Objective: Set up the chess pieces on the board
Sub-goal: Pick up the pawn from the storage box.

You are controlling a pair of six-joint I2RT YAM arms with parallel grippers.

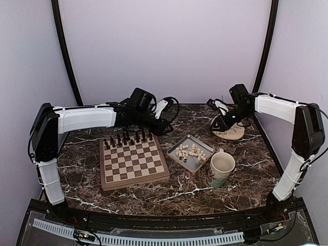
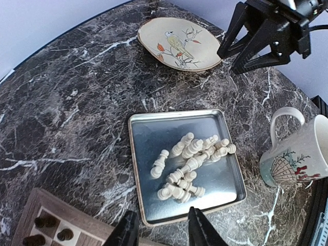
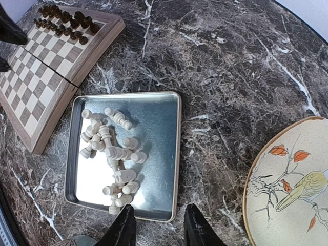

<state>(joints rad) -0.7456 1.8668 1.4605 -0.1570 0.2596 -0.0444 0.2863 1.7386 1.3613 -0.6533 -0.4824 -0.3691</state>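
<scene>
Cream pieces [image 2: 187, 164] heaped in tray [image 2: 148, 128], just right of board [image 1: 134, 164]. Dark men [image 1: 125, 139] ranked on board's far rows. Left gripper [image 2: 161, 219] held behind board, fingers apart, nothing gripped. Right gripper [image 3: 159, 211] held near plate [image 3: 292, 184], fingers likewise apart.

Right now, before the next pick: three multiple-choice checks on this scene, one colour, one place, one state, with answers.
1. The board carries pieces coloured: A dark brown, B white, C red.
2. The white pieces are: A on the board, B in the tray, C in the mug.
3. The left pincer and right pincer: A both grip pieces, B left grips one, C both empty.
Answers: 1A, only dark pieces line its far rows. 2B, heaped in the tray. 3C, nothing sits in either gap.
</scene>
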